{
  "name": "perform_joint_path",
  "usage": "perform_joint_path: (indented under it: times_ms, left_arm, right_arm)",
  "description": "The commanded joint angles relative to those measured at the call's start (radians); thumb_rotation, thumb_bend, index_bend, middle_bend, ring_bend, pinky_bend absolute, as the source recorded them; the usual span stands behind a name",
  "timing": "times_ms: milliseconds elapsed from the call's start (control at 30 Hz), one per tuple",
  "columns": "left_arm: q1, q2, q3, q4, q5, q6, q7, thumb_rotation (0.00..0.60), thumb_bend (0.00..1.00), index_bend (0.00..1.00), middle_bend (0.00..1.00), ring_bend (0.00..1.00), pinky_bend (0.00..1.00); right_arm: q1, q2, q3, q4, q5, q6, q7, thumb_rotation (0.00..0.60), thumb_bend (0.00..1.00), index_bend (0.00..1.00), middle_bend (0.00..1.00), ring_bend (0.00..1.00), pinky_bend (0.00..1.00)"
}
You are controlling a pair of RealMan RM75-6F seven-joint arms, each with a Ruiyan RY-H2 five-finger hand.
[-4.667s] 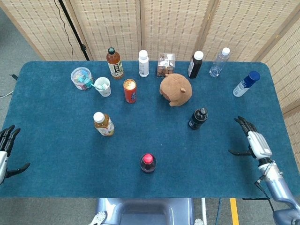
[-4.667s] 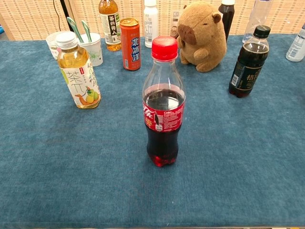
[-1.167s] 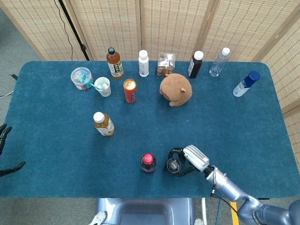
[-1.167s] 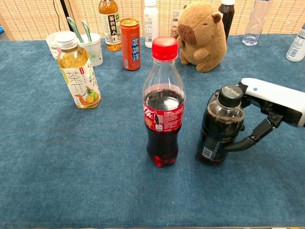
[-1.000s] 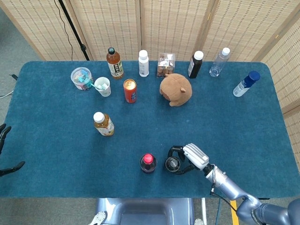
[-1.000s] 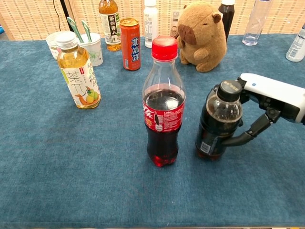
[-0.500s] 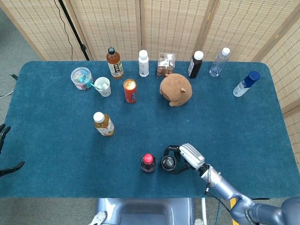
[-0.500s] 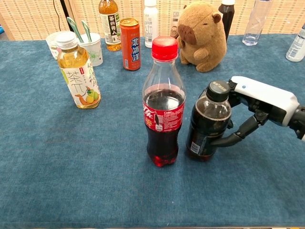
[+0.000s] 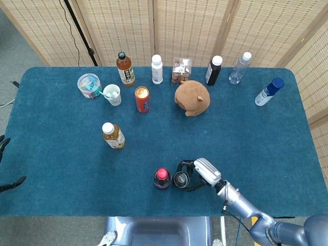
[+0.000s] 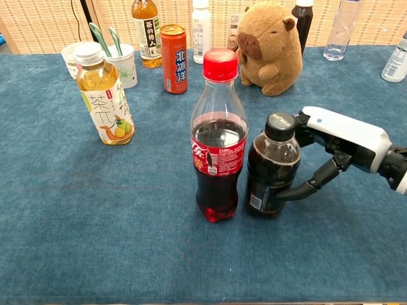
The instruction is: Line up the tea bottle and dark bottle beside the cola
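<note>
Blue felt-like cloth covers the table [image 9: 61,154], slightly fuzzy and mottled in the chest view. Right hand [image 10: 331,143], glossy white shell with black fingers [image 10: 299,188], wraps the dark bottle [image 10: 272,168] around its lower body and near the neck; the bottle is stubby, round-shouldered clear plastic with a black cap and dark liquid, standing upright just right of the cola [image 10: 219,140], nearly touching it. Cola is taller, clear contoured plastic, red cap, red label, dark fill up to the label top, standing near the front edge of the table. Tea bottle [image 10: 103,95] stands well apart to the left and farther back: squat clear plastic, white cap, pale yellow liquid, white label with fruit art. Left hand [image 9: 4,161] shows only at the left frame edge, off the table, dark fingers apart and holding nothing. Back row holds a brown tea bottle with black cap [image 9: 124,68], white bottle [image 9: 157,69], orange can [image 9: 142,99], paper cup with spoons [image 9: 112,94], clear tub [image 9: 89,85], clear plastic box [image 9: 181,70], black bottle with white cap [image 9: 213,70], clear water bottle [image 9: 240,67], blue-capped bottle [image 9: 269,91] tilted or lying, can't tell. Plush capybara [image 10: 270,47], soft brown pile, sits behind the cola. Woven reed screens [image 9: 195,25] stand behind the table.
</note>
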Motion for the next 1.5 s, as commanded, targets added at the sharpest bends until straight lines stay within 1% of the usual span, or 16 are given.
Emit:
perform_joint_path:
  times_ms: [33,133,400,567,667,733,767,833,933,1067,1100,1133,1200,1300,1400,1500]
  left_arm:
    - [0.001,0.001,0.000,0.000,0.001,0.002,-0.001,0.600,0.00,0.00,0.00,0.00,0.00]
    - [0.002,0.001,0.000,0.001,0.001,0.004,-0.002,0.600,0.00,0.00,0.00,0.00,0.00]
    - [0.003,0.003,-0.001,0.003,0.002,0.006,-0.012,0.600,0.00,0.00,0.00,0.00,0.00]
    - [0.003,0.003,-0.001,0.004,0.002,0.006,-0.015,0.600,0.00,0.00,0.00,0.00,0.00]
    - [0.004,0.003,-0.001,0.004,0.002,0.008,-0.016,0.600,0.00,0.00,0.00,0.00,0.00]
    - [0.004,0.003,-0.001,0.004,0.003,0.008,-0.017,0.600,0.00,0.00,0.00,0.00,0.00]
    - [0.004,0.003,0.000,0.004,0.003,0.008,-0.017,0.600,0.00,0.00,0.00,0.00,0.00]
    - [0.004,0.003,0.000,0.004,0.003,0.008,-0.015,0.600,0.00,0.00,0.00,0.00,0.00]
    - [0.005,0.003,-0.001,0.004,0.004,0.010,-0.017,0.600,0.00,0.00,0.00,0.00,0.00]
    - [0.005,0.005,-0.003,0.008,0.002,0.010,-0.031,0.600,0.00,0.00,0.00,0.00,0.00]
    - [0.005,0.007,-0.005,0.011,-0.001,0.011,-0.042,0.600,0.00,0.00,0.00,0.00,0.00]
    - [0.003,0.011,-0.010,0.015,-0.009,0.006,-0.069,0.600,0.00,0.00,0.00,0.00,0.00]
    - [-0.005,0.018,-0.013,0.029,-0.010,-0.008,-0.114,0.600,0.00,0.00,0.00,0.00,0.00]
    - [-0.022,0.021,-0.019,0.052,-0.012,-0.036,-0.167,0.600,0.00,0.00,0.00,0.00,0.00]
    - [-0.052,0.018,-0.021,0.079,-0.009,-0.086,-0.229,0.600,0.00,0.00,0.00,0.00,0.00]
    - [-0.112,0.011,-0.009,0.118,0.035,-0.172,-0.349,0.600,0.00,0.00,0.00,0.00,0.00]
  right_arm:
    - [0.009,0.006,-0.010,-0.003,-0.007,-0.008,0.009,0.600,0.05,0.31,0.32,0.40,0.33]
    - [0.009,0.005,-0.011,-0.003,-0.005,-0.008,0.002,0.600,0.04,0.29,0.27,0.36,0.28]
    - [0.003,0.003,-0.008,-0.014,-0.005,0.013,-0.063,0.600,0.04,0.27,0.24,0.33,0.26]
    - [0.000,0.011,-0.012,-0.031,-0.011,0.026,-0.079,0.600,0.04,0.24,0.21,0.30,0.23]
    - [-0.003,0.018,-0.016,-0.042,-0.017,0.035,-0.092,0.600,0.01,0.17,0.11,0.20,0.16]
    - [-0.004,0.026,-0.021,-0.054,-0.021,0.037,-0.101,0.600,0.00,0.10,0.03,0.06,0.07]
    - [-0.004,0.029,-0.022,-0.059,-0.022,0.036,-0.104,0.600,0.00,0.07,0.01,0.03,0.04]
    - [-0.004,0.043,-0.025,-0.081,-0.022,0.036,-0.108,0.600,0.00,0.02,0.00,0.00,0.00]
    - [-0.009,0.065,-0.024,-0.114,-0.014,0.038,-0.124,0.600,0.00,0.00,0.00,0.00,0.00]
    - [-0.020,0.123,-0.023,-0.180,0.007,0.037,-0.167,0.600,0.00,0.00,0.00,0.00,0.00]
    - [-0.028,0.154,-0.023,-0.206,0.018,0.040,-0.190,0.600,0.00,0.00,0.00,0.00,0.00]
    - [-0.055,0.221,-0.027,-0.227,0.038,0.064,-0.241,0.600,0.00,0.00,0.00,0.00,0.00]
    - [-0.079,0.310,-0.038,-0.299,0.059,0.072,-0.297,0.600,0.00,0.00,0.00,0.00,0.00]
    - [-0.112,0.397,-0.049,-0.360,0.086,0.088,-0.351,0.600,0.00,0.00,0.00,0.00,0.00]
    - [-0.151,0.468,-0.061,-0.393,0.107,0.112,-0.387,0.600,0.00,0.00,0.00,0.00,0.00]
    - [-0.204,0.553,-0.080,-0.441,0.155,0.132,-0.455,0.600,0.00,0.00,0.00,0.00,0.00]
